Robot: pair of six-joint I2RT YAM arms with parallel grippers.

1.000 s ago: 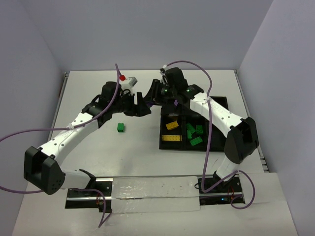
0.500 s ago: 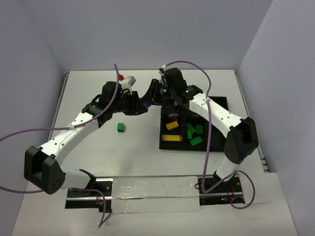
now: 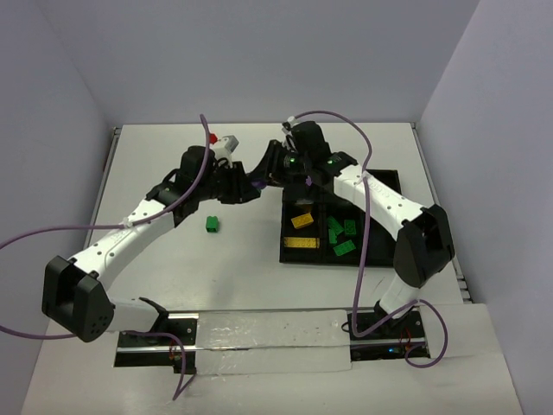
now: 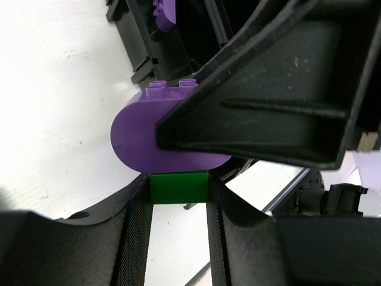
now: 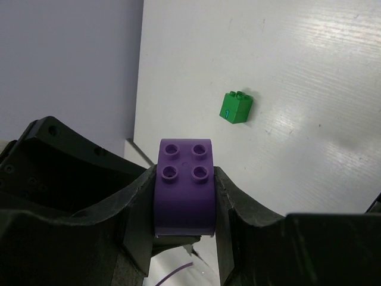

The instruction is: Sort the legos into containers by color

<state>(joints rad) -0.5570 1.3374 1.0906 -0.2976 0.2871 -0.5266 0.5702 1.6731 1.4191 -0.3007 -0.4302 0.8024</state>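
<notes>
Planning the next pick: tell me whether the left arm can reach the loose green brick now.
Probably not yet. The loose green brick lies uncovered on the table near it, but the left gripper is shut on a green piece joined to the purple brick that the right gripper grips.

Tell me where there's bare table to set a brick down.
Bare table between the lone green brick and the left wall of the tray, and the far-left corner beyond the left arm. Crowded: the left gripper and right gripper meet on a purple-green cluster by the tray's far-left corner; its near compartments hold yellow bricks and green bricks.
</notes>
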